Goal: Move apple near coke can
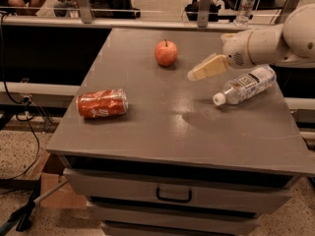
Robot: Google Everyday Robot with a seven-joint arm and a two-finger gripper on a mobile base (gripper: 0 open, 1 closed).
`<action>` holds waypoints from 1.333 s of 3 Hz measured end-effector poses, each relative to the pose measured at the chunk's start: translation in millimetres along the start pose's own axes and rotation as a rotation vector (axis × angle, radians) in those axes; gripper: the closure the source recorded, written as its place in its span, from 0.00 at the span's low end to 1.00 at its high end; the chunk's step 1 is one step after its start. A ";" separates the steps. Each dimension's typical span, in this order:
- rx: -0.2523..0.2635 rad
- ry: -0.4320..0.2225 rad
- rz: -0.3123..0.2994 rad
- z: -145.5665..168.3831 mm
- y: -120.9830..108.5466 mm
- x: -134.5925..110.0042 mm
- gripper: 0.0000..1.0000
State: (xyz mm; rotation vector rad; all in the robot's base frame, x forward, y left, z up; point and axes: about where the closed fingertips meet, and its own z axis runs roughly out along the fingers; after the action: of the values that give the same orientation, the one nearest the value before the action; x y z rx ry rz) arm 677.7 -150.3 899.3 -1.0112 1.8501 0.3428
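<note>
The apple, red-orange with a short dark stem, stands on the far middle of the grey cabinet top. The coke can, dented and red-orange with white lettering, lies on its side near the left edge. My gripper comes in from the right on a white arm, above the top, just right of the apple and a little nearer than it. It holds nothing that I can see.
A clear plastic water bottle lies on its side at the right, below the arm, cap towards the front. Drawers with a dark handle face front. A railing and another bottle stand behind. Cables lie on the floor at left.
</note>
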 end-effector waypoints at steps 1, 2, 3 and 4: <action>-0.031 -0.017 0.011 28.0 2.1 -5.6 0.00; -0.060 -0.035 0.004 55.0 2.5 -16.0 0.00; -0.078 -0.054 -0.002 78.6 0.2 -26.8 0.00; -0.089 -0.066 0.004 99.0 -6.7 -30.8 0.00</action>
State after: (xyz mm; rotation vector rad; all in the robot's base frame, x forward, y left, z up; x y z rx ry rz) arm 749.6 -78.4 877.6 -1.0445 1.7903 0.4590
